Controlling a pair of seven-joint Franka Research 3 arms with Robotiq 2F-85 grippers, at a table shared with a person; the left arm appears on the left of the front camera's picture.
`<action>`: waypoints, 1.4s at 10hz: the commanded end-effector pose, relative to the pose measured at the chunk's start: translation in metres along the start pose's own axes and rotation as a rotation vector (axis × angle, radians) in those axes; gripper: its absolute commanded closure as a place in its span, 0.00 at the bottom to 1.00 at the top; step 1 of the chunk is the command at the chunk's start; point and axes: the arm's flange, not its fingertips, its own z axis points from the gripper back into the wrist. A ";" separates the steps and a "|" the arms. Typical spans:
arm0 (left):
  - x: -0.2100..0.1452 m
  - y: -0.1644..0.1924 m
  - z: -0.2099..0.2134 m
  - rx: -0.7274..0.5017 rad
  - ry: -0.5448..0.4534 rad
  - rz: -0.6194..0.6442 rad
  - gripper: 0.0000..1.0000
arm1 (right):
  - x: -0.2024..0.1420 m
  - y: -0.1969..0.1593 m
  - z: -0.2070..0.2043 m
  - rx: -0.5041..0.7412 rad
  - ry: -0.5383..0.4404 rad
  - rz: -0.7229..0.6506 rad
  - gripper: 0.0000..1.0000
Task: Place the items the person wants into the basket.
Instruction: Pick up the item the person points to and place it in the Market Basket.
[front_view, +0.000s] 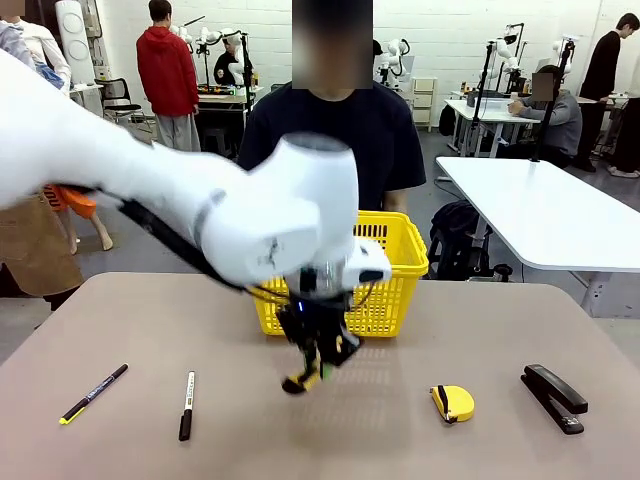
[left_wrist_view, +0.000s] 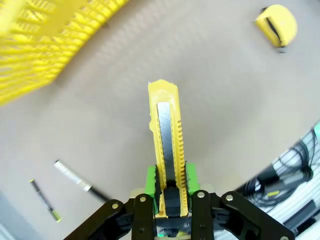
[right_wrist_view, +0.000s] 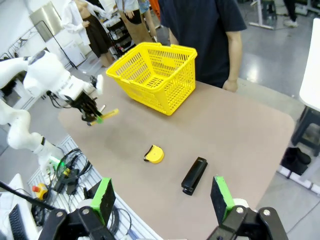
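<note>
Left gripper (front_view: 318, 350) sits low at the centre of the front view, just in front of the basket (front_view: 402, 243), with its green-padded fingers clamped on the yellow-and-black utility knife (left_wrist_view: 167, 145). The left wrist view shows the pads pressing both sides of the knife's yellow handle near one end, while the other end projects away from the gripper toward the tabletop. The knife appears clear of the table (front_view: 400, 445) and is outside the basket. The basket stands upright at the table's far edge in centre frame, directly in front of the person (front_view: 335, 140) in the black T-shirt. The thin black pen (front_view: 93, 393) lies on the table at lower left of the front view. The black-and-white marker (front_view: 187, 405) lies to its right, apart from it. Both are well left of the gripper. The yellow tape measure (front_view: 452, 402) lies right of the gripper, and the black stapler (front_view: 553, 397) lies farther right, near the table's right edge. The right gripper (right_wrist_view: 161, 199) occupies the bottom of its own wrist view with fingers spread wide apart and nothing between them.
</note>
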 end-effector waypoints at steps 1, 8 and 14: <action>0.022 0.021 0.060 0.070 -0.035 -0.049 1.00 | 0.003 0.000 0.000 0.016 -0.022 0.014 0.00; 0.190 0.088 0.121 0.010 -0.084 -0.207 1.00 | 0.003 0.000 0.000 0.016 -0.022 0.014 0.00; 0.197 0.096 0.065 0.003 -0.040 -0.239 1.00 | 0.003 0.000 0.000 0.016 -0.022 0.014 0.00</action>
